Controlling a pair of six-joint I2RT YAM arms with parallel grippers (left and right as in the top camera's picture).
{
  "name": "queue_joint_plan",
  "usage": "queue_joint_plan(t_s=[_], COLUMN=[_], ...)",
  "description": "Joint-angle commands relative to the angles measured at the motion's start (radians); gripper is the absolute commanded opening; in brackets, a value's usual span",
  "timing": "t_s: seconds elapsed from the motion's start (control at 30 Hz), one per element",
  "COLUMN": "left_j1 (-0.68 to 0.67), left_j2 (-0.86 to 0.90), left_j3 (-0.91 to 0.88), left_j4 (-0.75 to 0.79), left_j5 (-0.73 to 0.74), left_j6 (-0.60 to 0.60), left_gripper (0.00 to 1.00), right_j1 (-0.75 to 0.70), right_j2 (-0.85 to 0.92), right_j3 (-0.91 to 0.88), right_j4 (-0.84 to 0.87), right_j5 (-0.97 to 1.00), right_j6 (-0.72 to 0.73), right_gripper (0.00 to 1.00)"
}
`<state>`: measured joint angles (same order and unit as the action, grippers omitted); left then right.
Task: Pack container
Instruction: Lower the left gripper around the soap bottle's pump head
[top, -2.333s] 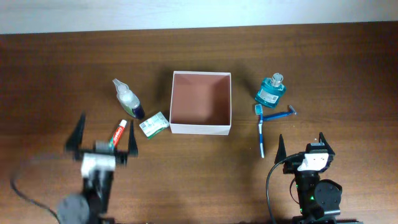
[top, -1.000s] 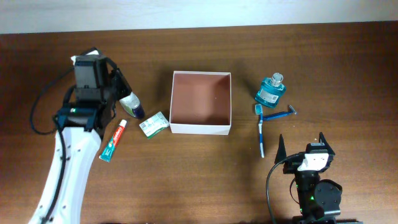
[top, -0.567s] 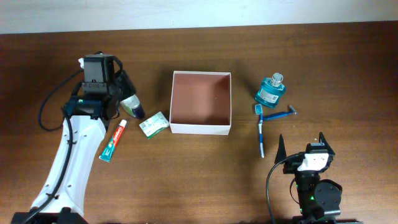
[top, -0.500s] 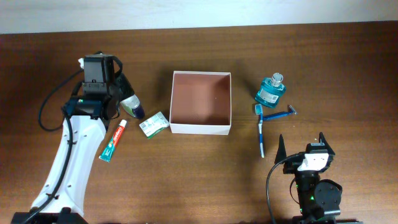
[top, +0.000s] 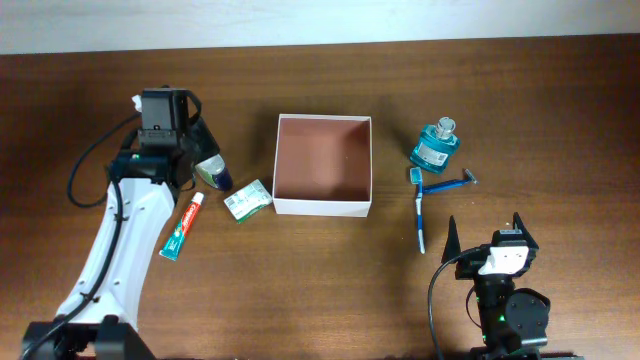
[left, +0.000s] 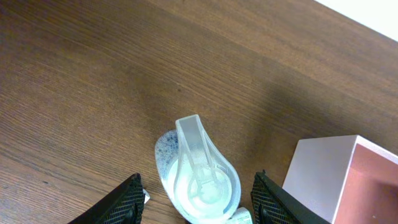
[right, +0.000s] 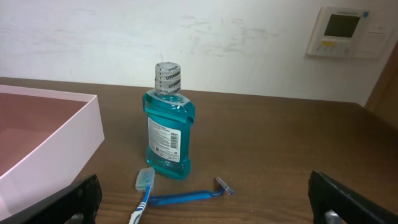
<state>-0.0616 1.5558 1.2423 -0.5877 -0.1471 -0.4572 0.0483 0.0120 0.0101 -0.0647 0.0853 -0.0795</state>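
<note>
At table centre, the container is sitting square to the edge, open top up, white walls outside and reddish-brown inside, with nothing showing in it.

Left side: the left arm is reaching over a clear bottle standing on the table to the left of the container. The left gripper is standing about half open. Its two black fingers are straddling the bottle, one on each side, and a strip of wood is showing between each finger and the bottle wall. It is gripping nothing. In the wrist view a corner of the container is showing to the right of the bottle, apart from it.

Just below the bottle, a toothpaste tube is lying at a slant. A small green-and-white packet is lying between the tube and the container's near left corner.

Right side: a teal mouthwash bottle is standing upright, near the container but not touching it. A blue toothbrush and a blue razor are lying in front of it.

The right gripper is resting near the front edge, well apart from the toiletries, with its jaws spread fully wide and holding nothing.
</note>
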Motion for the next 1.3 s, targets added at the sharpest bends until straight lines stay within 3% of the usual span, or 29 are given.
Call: queue_joint_plan(t_s=[0.0, 1.27], left_j1=[-0.001, -0.001], left_j2=[0.031, 0.076], left_j3=[0.018, 0.018], left_j4=[0.003, 0.056], left_j5=[-0.008, -0.011], left_j6=[0.002, 0.002], left_gripper=[0.56, 0.57], right_j1=[-0.005, -0.005], right_j2=[-0.008, -0.008], right_j3=[-0.005, -0.005], right_j4=[-0.008, -0.008], right_j5=[0.001, 0.001], right_j6=[0.002, 0.002], right_gripper=[0.99, 0.99])
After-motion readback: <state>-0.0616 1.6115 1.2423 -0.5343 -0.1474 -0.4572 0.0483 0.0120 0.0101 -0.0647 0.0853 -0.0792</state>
